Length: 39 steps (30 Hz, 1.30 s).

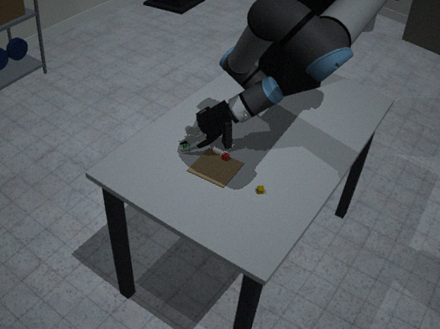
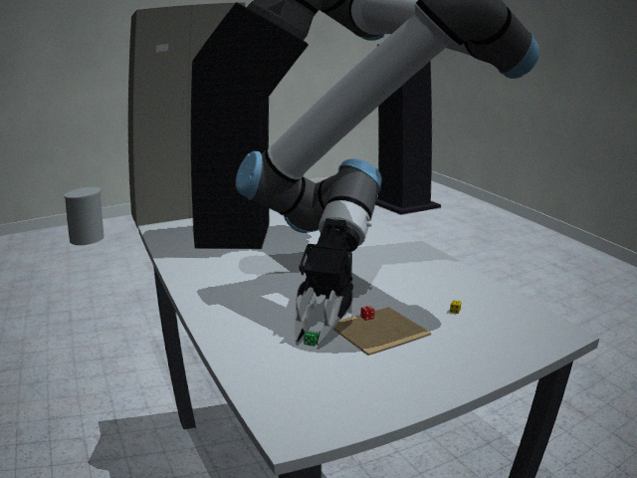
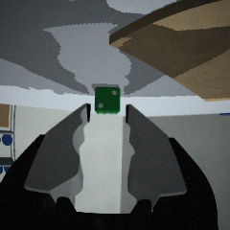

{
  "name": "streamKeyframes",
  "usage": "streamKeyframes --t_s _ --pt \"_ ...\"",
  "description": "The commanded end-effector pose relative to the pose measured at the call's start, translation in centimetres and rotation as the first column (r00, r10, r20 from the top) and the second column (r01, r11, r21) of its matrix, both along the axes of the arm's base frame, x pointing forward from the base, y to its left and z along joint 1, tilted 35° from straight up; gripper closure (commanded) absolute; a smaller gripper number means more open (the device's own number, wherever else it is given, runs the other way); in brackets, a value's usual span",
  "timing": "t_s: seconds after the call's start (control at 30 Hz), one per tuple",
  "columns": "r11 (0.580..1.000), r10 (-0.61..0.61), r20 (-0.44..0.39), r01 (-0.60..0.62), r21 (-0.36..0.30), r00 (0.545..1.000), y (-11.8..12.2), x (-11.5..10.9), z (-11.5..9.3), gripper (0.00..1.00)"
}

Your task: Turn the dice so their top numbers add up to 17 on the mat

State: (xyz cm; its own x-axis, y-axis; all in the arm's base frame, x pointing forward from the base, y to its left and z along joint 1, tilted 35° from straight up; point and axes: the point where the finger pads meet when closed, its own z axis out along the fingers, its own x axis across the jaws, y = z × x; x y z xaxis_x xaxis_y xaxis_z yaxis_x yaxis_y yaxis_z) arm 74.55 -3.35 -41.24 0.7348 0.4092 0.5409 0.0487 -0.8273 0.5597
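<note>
A green die (image 3: 106, 100) rests on the table just off the left edge of the tan mat (image 2: 383, 330). In the wrist view the face toward the camera shows two pips. My gripper (image 3: 107, 105) is low over the table with its fingertips on either side of the green die (image 2: 311, 338). A small gap shows on each side, so the gripper is open and not gripping. A red die (image 2: 367, 312) sits on the mat near its far corner. A yellow die (image 2: 455, 306) lies on the table to the right of the mat.
The arm reaches down over the back of the table and casts a shadow over the mat. A rack (image 1: 1, 9) with a box and blue balls stands far left. A grey cylinder (image 2: 83, 214) stands on the floor.
</note>
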Motion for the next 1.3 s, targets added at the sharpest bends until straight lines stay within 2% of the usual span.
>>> streamKeyframes --t_s 0.0,0.97,1.27 --pt "1.000 0.000 0.000 0.000 0.000 1.000 0.0 0.0 0.0 0.79" --pt "1.000 0.000 0.000 0.000 0.000 1.000 0.0 0.0 0.1 0.79" --pt "1.000 0.000 0.000 0.000 0.000 1.000 0.6 -1.1 1.1 0.79"
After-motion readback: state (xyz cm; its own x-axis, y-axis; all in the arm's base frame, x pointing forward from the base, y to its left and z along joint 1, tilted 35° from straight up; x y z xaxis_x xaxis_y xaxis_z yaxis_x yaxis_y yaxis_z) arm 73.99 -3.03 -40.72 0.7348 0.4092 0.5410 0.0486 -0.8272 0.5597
